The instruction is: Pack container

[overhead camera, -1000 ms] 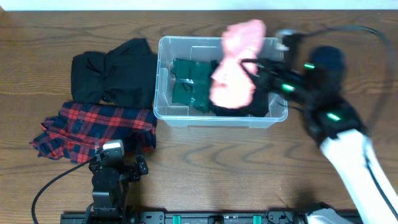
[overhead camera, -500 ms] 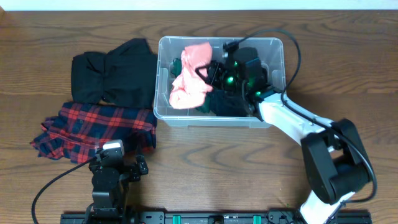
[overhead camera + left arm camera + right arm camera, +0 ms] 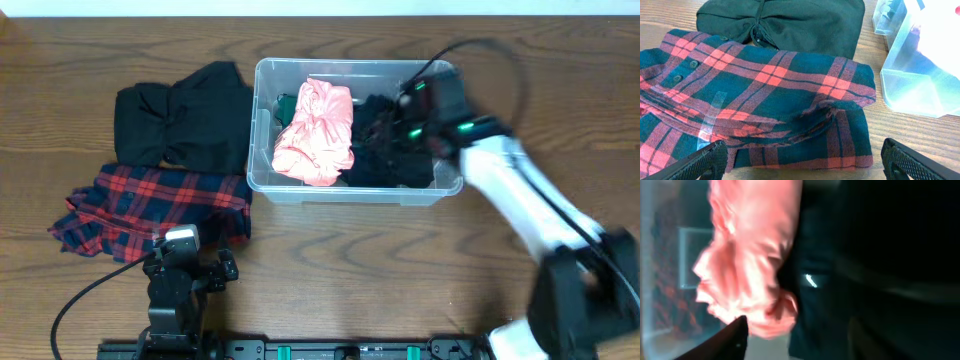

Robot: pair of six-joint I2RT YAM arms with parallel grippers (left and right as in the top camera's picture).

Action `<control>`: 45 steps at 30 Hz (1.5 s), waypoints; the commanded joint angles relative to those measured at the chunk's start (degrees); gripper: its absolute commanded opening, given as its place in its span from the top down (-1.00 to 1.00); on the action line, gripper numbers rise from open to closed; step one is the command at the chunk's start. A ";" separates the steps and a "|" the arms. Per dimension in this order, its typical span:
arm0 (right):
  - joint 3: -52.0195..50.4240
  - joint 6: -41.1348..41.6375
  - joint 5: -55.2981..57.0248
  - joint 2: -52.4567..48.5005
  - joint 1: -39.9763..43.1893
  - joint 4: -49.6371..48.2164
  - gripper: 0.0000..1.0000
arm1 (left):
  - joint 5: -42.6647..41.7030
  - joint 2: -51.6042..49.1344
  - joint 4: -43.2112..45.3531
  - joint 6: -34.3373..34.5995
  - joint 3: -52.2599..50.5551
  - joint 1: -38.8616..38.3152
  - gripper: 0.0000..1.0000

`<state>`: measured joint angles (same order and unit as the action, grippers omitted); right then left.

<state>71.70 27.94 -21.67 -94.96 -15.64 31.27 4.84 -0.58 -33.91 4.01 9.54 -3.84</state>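
a: where does the packing stand?

b: partway, i'd say. the container [image 3: 258,120] sits at the far middle of the table. a crumpled pink garment [image 3: 315,135] lies in its left half, with dark clothing [image 3: 385,155] on the right and a bit of green fabric [image 3: 286,104] showing at the far-left corner.

a: and the right gripper [image 3: 800,340]?

b: it's over the container's right side. in the wrist view its fingers stand wide apart, with the pink cloth lying below them and not pinched. the overhead is blurred there but shows it over the dark clothing.

a: so what's left?

b: two pieces outside. a folded black garment [image 3: 180,120] lies just beside the container's left wall, and a red-and-navy plaid shirt [image 3: 150,205] lies in front of it, near the container's front-left corner.

a: who takes those?

b: probably the left gripper [image 3: 812,165]. it's spread wide, holding nothing, and it looks straight onto the plaid shirt. the next move calls for a pinch on a thick fold so the whole shirt lifts, then a carry over the rim.
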 commanded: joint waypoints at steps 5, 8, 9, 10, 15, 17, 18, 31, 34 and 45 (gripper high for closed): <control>13.44 -11.32 6.19 18.12 12.26 15.65 -0.61 | 0.26 0.39 0.22 -0.79 -0.79 0.28 -0.96; 14.45 -11.32 9.35 21.70 20.98 19.47 -0.79 | 0.26 0.39 0.22 -0.79 -0.79 0.28 -0.96; 14.45 -11.32 9.94 22.43 24.50 20.50 -0.88 | 0.26 0.39 0.22 -0.79 -0.79 0.28 -0.96; 14.45 -11.32 10.10 22.75 27.93 21.38 -0.97 | 0.26 0.39 0.22 -0.79 -0.79 0.28 -0.96; 14.38 -11.30 8.55 22.23 41.18 27.52 -0.98 | 0.26 0.39 0.22 -0.79 -0.79 0.28 -0.96; 14.32 -11.30 8.63 22.16 42.99 29.07 -0.99 | 0.26 0.39 0.22 -0.79 -0.79 0.28 -0.96; 14.32 -11.28 8.61 22.16 43.45 29.53 -0.99 | 0.26 0.39 0.68 -0.79 -0.79 0.28 -0.96; 14.32 -11.30 8.61 22.16 43.74 31.61 -0.99 | -10.45 0.39 4.44 2.10 2.54 0.28 -0.96; 14.32 -11.30 8.61 22.16 43.74 31.58 -0.99 | -9.68 0.13 4.46 3.76 9.42 0.28 -0.96; 14.32 -11.30 8.61 22.16 43.74 31.58 -0.98 | -8.44 -6.10 -0.13 1.62 30.77 0.28 -0.96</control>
<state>85.91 17.34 -13.04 -73.23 27.68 62.81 -4.23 -5.63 -33.91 7.05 37.93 -3.84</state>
